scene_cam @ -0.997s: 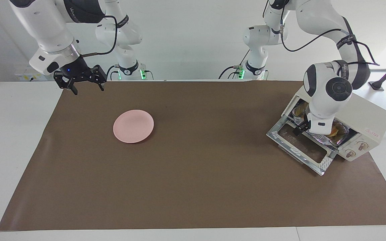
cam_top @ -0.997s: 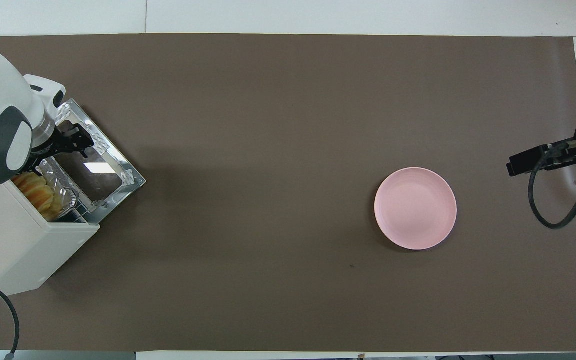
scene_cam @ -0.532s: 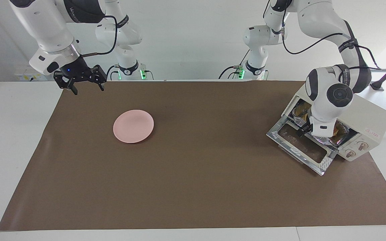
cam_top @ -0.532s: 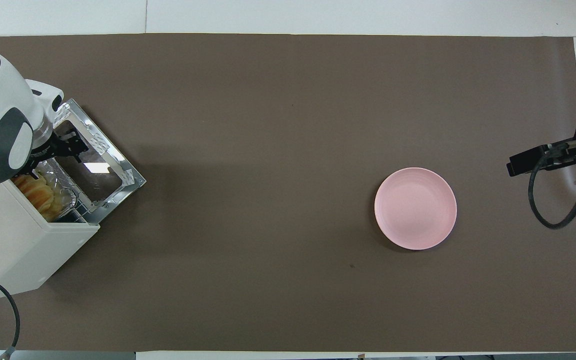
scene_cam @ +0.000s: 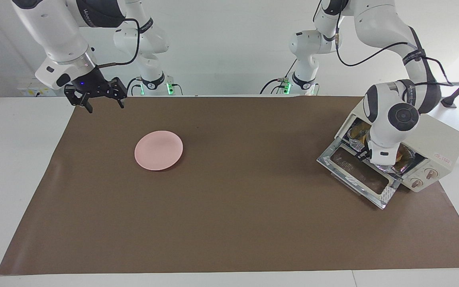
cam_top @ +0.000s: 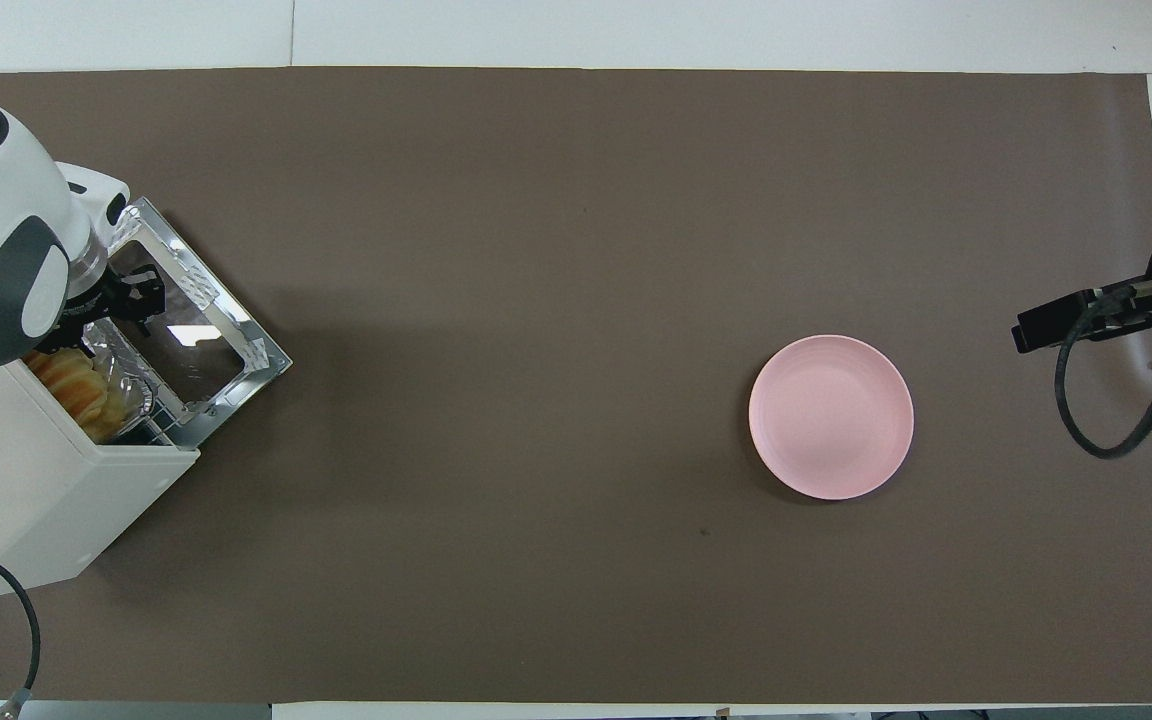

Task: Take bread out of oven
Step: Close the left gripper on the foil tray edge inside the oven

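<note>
Inside the oven [cam_top: 26, 500], at the left arm's end of the worktop [scene_cam: 229, 207], your bread [cam_top: 71, 382] lies in a foil tray [cam_top: 121, 372] on the rack, so the main job is not yet done. What you do have is the door [scene_cam: 357, 173] dropped flat in front of the oven, and the left hand [cam_top: 126, 302] at the mouth, over the tray's edge beside the loaf. I judge the grasp to be the step in hand; lifting the loaf out and setting it down is left. That hand is a little over half open and closing, but you cannot tell whether it has hold of anything. The overhead view gives you the loaf's ridged top and the hand's black links; the facing view hides most of both under the arm's white wrist, but it alone shows the knobs [scene_cam: 422, 178]. The right hand [scene_cam: 101, 104] waits wide open and empty, well apart from the pink plate [scene_cam: 158, 150].
</note>
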`<state>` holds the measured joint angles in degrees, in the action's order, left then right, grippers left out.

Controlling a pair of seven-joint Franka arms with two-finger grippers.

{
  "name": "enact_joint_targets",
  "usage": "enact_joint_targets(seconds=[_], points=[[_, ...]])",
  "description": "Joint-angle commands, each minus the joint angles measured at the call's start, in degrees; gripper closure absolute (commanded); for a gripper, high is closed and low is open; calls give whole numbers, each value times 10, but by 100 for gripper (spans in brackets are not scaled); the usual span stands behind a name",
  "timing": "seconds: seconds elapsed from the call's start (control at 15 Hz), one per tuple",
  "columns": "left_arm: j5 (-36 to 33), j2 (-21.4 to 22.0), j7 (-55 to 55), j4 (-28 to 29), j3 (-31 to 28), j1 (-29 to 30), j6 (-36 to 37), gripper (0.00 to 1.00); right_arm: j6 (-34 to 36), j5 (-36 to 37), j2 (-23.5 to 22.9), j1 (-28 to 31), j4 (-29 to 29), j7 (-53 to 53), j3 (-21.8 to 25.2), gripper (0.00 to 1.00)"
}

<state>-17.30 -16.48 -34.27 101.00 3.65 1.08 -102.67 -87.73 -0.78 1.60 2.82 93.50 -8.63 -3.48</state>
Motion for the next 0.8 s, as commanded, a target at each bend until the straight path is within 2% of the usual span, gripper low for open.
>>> enact_joint_targets(seconds=[0.0, 0.4, 0.73], points=[[-15, 0, 0, 2, 3, -3, 6, 100, 5, -5, 9, 6, 7, -8, -4, 0], [-15, 0, 15, -5, 3, -6, 10, 100, 5, -5, 9, 4, 7, -8, -5, 0], [13, -23, 16, -66, 5, -40, 17, 100, 5, -5, 9, 5, 7, -8, -4, 0]])
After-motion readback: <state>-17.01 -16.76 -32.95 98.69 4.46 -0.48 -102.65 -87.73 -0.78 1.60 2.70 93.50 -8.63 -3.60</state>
